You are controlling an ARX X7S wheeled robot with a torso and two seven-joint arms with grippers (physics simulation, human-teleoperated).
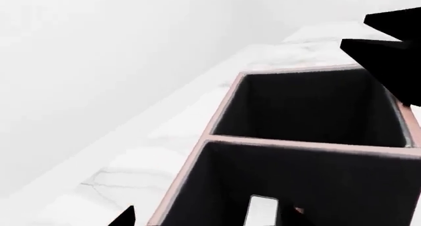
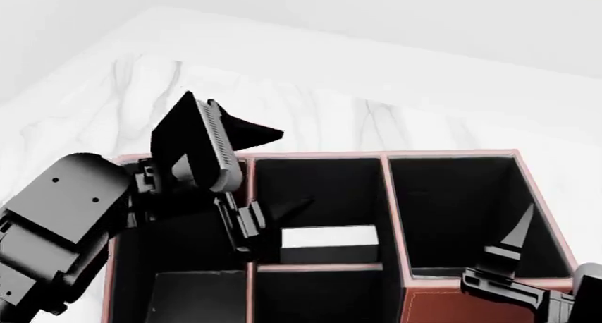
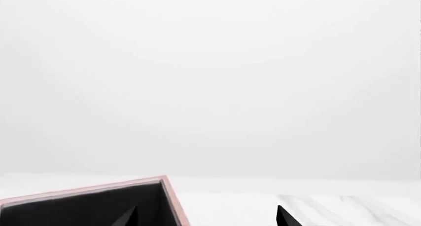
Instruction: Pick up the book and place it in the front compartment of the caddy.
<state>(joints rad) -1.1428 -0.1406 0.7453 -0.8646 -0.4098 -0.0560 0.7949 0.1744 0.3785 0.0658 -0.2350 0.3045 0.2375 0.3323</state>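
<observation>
The small thin black book, white page edge up, stands inside a middle compartment of the reddish-brown leather-look caddy with pink rims and black interior, on the white marbled surface. The left gripper hangs over that compartment — its fingers are spread apart, grasping nothing. The right gripper sits at the caddy's near corner — fingers parted, empty.

White marble counter against a plain white wall.
</observation>
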